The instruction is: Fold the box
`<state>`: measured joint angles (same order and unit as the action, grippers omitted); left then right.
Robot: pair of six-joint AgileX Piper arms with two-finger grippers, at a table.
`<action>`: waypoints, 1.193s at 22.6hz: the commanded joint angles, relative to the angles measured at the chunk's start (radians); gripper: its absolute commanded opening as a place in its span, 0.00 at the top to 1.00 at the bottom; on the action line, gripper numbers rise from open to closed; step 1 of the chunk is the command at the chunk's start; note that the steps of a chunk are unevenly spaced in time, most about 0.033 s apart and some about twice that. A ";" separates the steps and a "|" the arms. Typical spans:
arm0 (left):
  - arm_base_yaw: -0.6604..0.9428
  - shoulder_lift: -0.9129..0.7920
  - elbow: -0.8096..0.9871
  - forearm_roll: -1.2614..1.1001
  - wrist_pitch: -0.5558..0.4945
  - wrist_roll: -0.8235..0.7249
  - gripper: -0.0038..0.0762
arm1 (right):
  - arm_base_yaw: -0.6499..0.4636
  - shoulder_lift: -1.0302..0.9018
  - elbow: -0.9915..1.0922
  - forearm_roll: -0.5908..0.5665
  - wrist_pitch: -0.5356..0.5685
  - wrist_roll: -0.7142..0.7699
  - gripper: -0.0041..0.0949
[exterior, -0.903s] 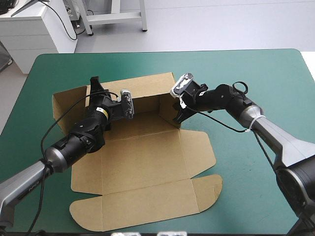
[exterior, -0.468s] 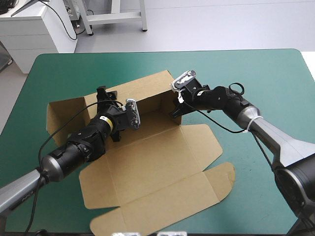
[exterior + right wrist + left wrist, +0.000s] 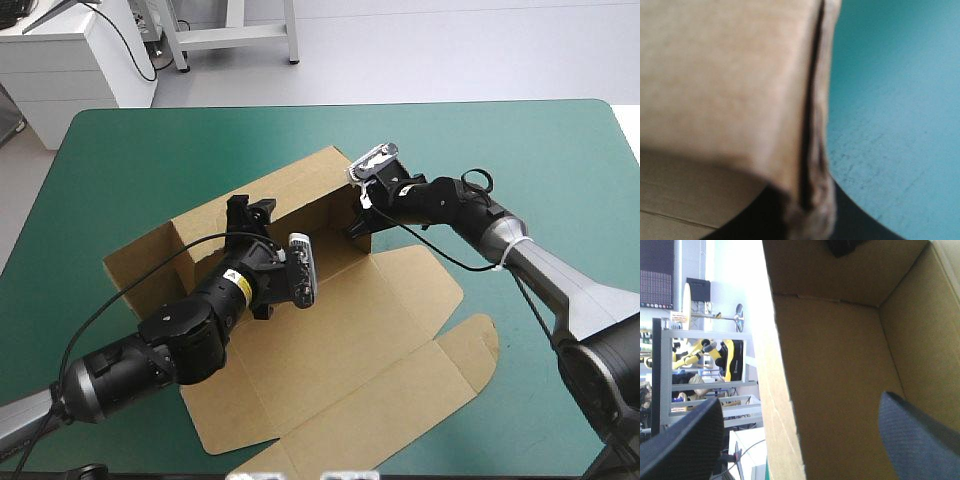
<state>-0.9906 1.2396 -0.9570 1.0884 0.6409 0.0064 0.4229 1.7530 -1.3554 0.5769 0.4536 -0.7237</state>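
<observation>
The brown box [image 3: 340,330] lies skewed on the teal-green cover, its base and lid flat, its back wall [image 3: 300,185] raised. My left gripper [image 3: 250,212] is over the back wall's left part. In the left wrist view, my left gripper [image 3: 800,440] is open and the wall's top edge [image 3: 777,390] runs between its fingers. The box's inside [image 3: 840,365] lies ahead. My right gripper [image 3: 357,222] is shut on the box's raised right wall. In the right wrist view, my right gripper [image 3: 807,212] pinches that doubled wall [image 3: 812,125].
The lid's front flaps [image 3: 400,410] reach close to the table's front edge. A loose side flap [image 3: 140,265] sticks out at the box's left. The teal-green cover [image 3: 540,160] stretches out to the right and behind the box.
My left gripper has opened, let go of the back wall and drawn back toward the front right. The box has turned, its lid swinging right. The right gripper kept its grip.
</observation>
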 commanded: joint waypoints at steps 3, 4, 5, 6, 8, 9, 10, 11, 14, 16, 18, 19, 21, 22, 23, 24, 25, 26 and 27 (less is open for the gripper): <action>-0.106 -0.037 -0.115 0.022 0.069 0.012 0.42 | 0.000 -0.055 -0.035 0.001 -0.073 0.030 0.97; -0.118 -0.037 -0.131 0.020 0.084 0.034 0.52 | 0.000 -0.055 -0.035 0.001 -0.073 0.030 0.97; -0.129 -0.037 -0.158 0.018 0.102 0.059 0.66 | -0.002 -0.055 -0.035 0.001 -0.073 0.030 0.97; -0.133 -0.037 -0.177 0.013 0.109 0.074 0.75 | -0.006 -0.055 -0.035 0.001 -0.073 0.030 0.97; -0.134 -0.037 -0.225 0.003 0.116 0.092 0.94 | -0.011 -0.055 -0.035 0.001 -0.073 0.030 0.97; -0.134 -0.037 -0.245 0.003 0.118 0.097 0.96 | -0.015 -0.055 -0.035 0.001 -0.073 0.030 0.97; -0.134 -0.037 -0.293 -0.017 0.118 0.097 0.92 | -0.020 -0.055 -0.035 0.001 -0.071 0.030 0.97; -0.134 -0.037 -0.317 -0.034 0.118 0.097 0.93 | -0.021 -0.055 -0.035 0.001 -0.069 0.030 0.97; -0.119 -0.024 -0.427 -0.082 0.141 0.103 0.93 | -0.026 -0.055 -0.035 0.001 -0.064 0.028 0.97; -0.044 -0.009 -0.498 -0.115 0.180 0.104 0.93 | -0.030 -0.057 -0.035 -0.012 -0.060 0.028 0.97; 0.079 -0.001 -0.574 -0.231 0.226 0.126 0.93 | -0.039 -0.067 -0.035 -0.048 -0.045 0.061 0.97; 0.149 -0.001 -0.603 -0.303 0.249 0.148 0.93 | -0.048 -0.079 -0.035 -0.072 -0.036 0.077 0.97; 0.296 -0.006 -0.659 -0.470 0.305 0.162 0.93 | -0.071 -0.105 -0.035 -0.103 -0.014 0.107 0.97; 0.359 -0.013 -0.667 -0.525 0.321 0.166 0.93 | -0.081 -0.119 -0.035 -0.113 -0.001 0.108 0.97; 0.433 -0.026 -0.669 -0.591 0.335 0.168 0.93 | -0.099 -0.142 -0.035 -0.123 0.025 0.113 0.97; 0.463 -0.033 -0.669 -0.611 0.345 0.168 0.93 | -0.110 -0.151 -0.035 -0.123 0.039 0.116 0.97; 0.519 -0.042 -0.669 -0.647 0.363 0.168 0.93 | -0.126 -0.169 -0.035 -0.123 0.069 0.119 0.97; 0.540 -0.049 -0.667 -0.665 0.370 0.168 0.93 | -0.136 -0.180 -0.035 -0.123 0.089 0.123 0.97; 0.560 -0.055 -0.665 -0.684 0.380 0.168 0.93 | -0.149 -0.192 -0.035 -0.123 0.113 0.123 0.97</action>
<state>-0.4797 1.2239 -1.5908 0.4472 1.0454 0.1746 0.3032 1.6450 -1.3554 0.4360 0.5617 -0.6093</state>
